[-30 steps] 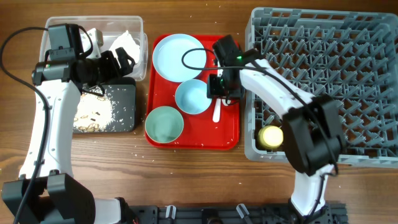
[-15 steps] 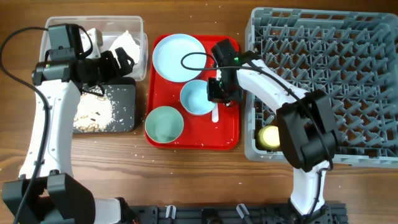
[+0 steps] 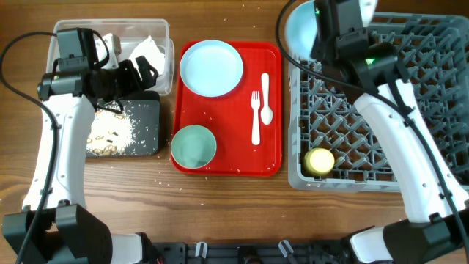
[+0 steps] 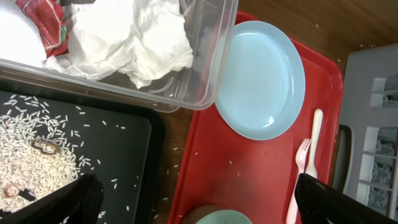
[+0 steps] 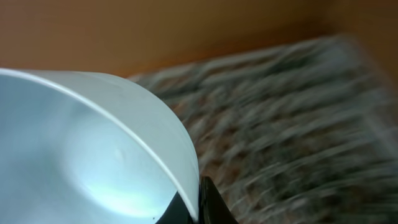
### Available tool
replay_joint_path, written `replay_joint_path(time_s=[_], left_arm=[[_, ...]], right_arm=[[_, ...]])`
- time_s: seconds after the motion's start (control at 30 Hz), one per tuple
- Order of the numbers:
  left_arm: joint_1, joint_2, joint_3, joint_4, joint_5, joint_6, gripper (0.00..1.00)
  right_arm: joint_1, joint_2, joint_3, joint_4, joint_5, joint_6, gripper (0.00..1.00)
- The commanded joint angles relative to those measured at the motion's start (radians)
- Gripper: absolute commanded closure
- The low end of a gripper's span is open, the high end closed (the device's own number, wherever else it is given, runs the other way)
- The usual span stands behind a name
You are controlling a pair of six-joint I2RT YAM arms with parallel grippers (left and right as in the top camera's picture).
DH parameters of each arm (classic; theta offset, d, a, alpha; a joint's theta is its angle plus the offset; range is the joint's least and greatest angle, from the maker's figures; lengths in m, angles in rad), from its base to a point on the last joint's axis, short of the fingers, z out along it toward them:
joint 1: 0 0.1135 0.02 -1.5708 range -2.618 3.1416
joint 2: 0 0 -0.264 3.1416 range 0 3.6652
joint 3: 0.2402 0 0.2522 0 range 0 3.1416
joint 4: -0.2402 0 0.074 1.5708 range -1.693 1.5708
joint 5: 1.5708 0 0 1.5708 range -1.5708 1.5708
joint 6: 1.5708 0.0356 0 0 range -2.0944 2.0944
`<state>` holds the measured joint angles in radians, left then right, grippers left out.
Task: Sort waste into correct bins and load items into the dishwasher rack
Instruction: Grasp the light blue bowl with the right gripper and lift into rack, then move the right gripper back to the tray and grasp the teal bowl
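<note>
Overhead view: bright, even light from above, sharp except for the motion-blurred right gripper and bowl. Only faint, soft shadows lie on the wooden table (image 3: 220, 198), and the red tray (image 3: 227, 158) carries a mild sheen.

Left wrist view: crisp and well lit. The white napkin (image 4: 134, 37) is almost washed out, the pale-blue plate (image 4: 261, 81) shows gentle glare, and the left gripper (image 4: 199, 196) appears as dark, soft-edged shapes in the bottom corners.

Right wrist view: heavy blur smears the dishwasher rack (image 5: 292, 124). The pale-blue bowl (image 5: 87, 155), very close to the lens, glows with a bright patch inside.
</note>
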<state>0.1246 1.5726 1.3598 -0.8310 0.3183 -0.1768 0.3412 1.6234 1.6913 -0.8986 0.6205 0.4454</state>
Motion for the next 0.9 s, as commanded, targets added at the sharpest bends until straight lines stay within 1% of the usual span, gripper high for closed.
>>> replay_joint_path(time_s=[0.0, 0.07, 0.13, 0.27, 0.33, 0.4, 0.47, 0.67, 0.87], left_arm=[[0.004, -0.006, 0.007, 0.000, -0.006, 0.019, 0.00], [0.004, -0.006, 0.007, 0.000, -0.006, 0.019, 0.00], [0.004, -0.006, 0.007, 0.000, -0.006, 0.019, 0.00], [0.004, -0.006, 0.008, 0.000, -0.006, 0.019, 0.00], [0.004, -0.005, 0.007, 0.000, -0.006, 0.019, 0.00], [0.004, -0.005, 0.008, 0.000, -0.006, 0.019, 0.00], [0.004, -0.006, 0.007, 0.000, -0.006, 0.019, 0.00], [0.004, -0.006, 0.007, 0.000, -0.006, 0.019, 0.00], [0.004, -0.006, 0.008, 0.000, -0.006, 0.019, 0.00]], right_arm=[[0.003, 0.103, -0.011, 0.090, 0.384, -0.095, 0.96], [0.001, 0.155, -0.011, 0.201, 0.404, -0.207, 0.96], [0.000, 0.235, -0.011, 0.372, 0.444, -0.380, 0.96], [-0.003, 0.353, -0.011, 0.651, 0.555, -0.650, 0.96], [-0.015, 0.415, -0.011, 0.823, 0.585, -0.814, 0.96], [-0.027, 0.454, -0.011, 0.914, 0.584, -0.898, 0.96], [-0.042, 0.479, -0.011, 0.941, 0.587, -0.929, 0.96], [-0.082, 0.527, -0.013, 0.940, 0.583, -0.929, 0.96], [-0.083, 0.582, -0.016, 0.938, 0.526, -0.924, 0.96]])
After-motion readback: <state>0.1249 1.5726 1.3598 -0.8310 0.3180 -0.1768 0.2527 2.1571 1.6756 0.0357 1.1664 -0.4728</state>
